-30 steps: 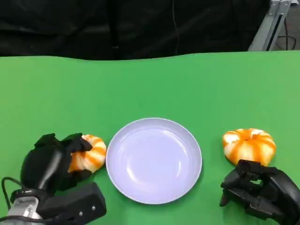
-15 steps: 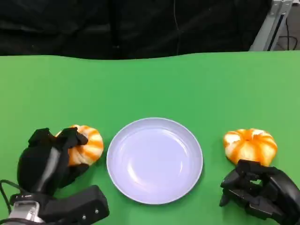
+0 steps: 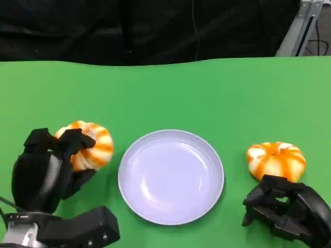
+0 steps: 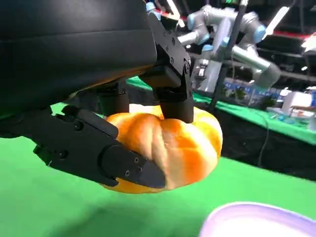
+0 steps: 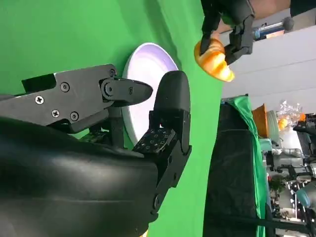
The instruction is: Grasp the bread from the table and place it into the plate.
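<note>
Left hand (image 3: 44, 168) grips an orange-striped bread roll (image 3: 88, 144) above the green table (image 3: 165, 93), beside the plate (image 3: 170, 175); right hand (image 3: 284, 209) rests with fingers curled, holding nothing.

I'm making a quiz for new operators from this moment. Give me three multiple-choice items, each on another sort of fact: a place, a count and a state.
1. Where does the free bread roll lie?
A. On the table to the plate's right, by the right hand
B. In the plate
C. At the table's far edge

2. How many bread rolls are in view?
A. One
B. Two
C. Four

3. What is the left hand doing?
A. Lying open on the table
B. Pressing on the plate's rim
C. Gripping a bread roll lifted off the table

Answers: 1 A, the roll sits on the green table beside the right hand. 2 B, one held bread roll and one free. 3 C, the fingers clasp it above the cloth; the plate holds nothing.
</note>
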Controlling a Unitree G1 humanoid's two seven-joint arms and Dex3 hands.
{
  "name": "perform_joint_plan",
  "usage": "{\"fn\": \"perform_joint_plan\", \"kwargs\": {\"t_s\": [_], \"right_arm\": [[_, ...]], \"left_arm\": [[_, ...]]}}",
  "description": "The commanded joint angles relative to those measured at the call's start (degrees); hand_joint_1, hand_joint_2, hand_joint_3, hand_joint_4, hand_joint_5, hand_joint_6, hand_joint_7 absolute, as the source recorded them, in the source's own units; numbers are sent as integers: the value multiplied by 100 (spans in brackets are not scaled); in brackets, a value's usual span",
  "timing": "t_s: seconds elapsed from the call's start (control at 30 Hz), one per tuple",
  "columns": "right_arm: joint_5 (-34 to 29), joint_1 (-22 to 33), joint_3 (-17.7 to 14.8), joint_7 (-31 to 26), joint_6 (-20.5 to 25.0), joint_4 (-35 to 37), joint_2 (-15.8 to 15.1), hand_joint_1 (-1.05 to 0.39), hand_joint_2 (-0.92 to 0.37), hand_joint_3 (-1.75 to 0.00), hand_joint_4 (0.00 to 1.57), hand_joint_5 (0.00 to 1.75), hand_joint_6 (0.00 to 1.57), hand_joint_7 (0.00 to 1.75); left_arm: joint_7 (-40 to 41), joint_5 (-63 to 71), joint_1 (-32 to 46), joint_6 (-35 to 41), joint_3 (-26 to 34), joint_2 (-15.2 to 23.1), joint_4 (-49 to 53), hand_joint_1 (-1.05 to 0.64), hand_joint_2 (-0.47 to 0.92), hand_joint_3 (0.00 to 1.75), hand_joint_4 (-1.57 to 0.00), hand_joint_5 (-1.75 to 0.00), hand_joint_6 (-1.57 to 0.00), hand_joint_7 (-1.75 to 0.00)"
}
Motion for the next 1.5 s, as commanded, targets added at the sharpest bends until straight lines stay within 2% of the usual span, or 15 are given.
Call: {"fn": "perform_joint_plan", "kwargs": {"t_s": [0.03, 0.17, 0.33, 0.67, 0.87, 0.93, 1.03, 1.37, 1.5], "right_arm": [[5, -3, -13, 8, -43, -23, -46, -2, -89, -39, 62, 143, 75, 98], [-3, 7, -4, -16, -18, -47, -34, -4, -88, -38, 62, 143, 75, 98], [0, 12, 3, -17, -13, -47, -29, -3, -88, -38, 63, 142, 75, 97], [-73, 24, 21, -105, 7, -96, -39, -4, -88, -37, 63, 141, 75, 97], [-51, -6, 14, -40, -43, -24, -41, -5, -88, -37, 63, 142, 75, 98], [-58, -18, 6, -27, -98, 14, -38, -7, -88, -36, 63, 142, 75, 98], [-47, -16, 3, -14, -85, 11, -33, -5, -88, -36, 63, 142, 75, 98], [-74, -3, 4, -28, -77, 15, -29, -5, -89, -34, 63, 142, 75, 98], [-100, -26, 5, -38, -136, 55, -24, -5, -89, -34, 64, 143, 75, 99]], "left_arm": [[-86, 20, 153, -129, 44, 56, -400, -3, 92, 21, -60, -157, -78, -117], [-165, 82, 224, -271, -17, 26, -693, -4, 92, 21, -62, -152, -78, -115], [-259, 146, 211, -389, -51, -32, -786, -7, 92, 25, -60, -156, -76, -117], [-576, 204, -11, -675, -222, -199, -841, -9, 88, 17, -58, -161, -73, -122], [-843, 269, -223, -793, -351, -250, -841, -10, 88, 15, -60, -158, -75, -117], [-990, 227, -311, -803, -390, -294, -860, -11, 90, 13, -61, -156, -81, -104], [-1088, 210, -405, -806, -405, -366, -845, -12, 91, 12, -64, -153, -86, -97], [-1409, 138, -660, -906, -478, -511, -677, -10, 91, 9, -65, -154, -89, -95], [-1850, -99, -927, -1040, -649, -702, -297, -7, 89, 7, -63, -154, -87, -95]]}}
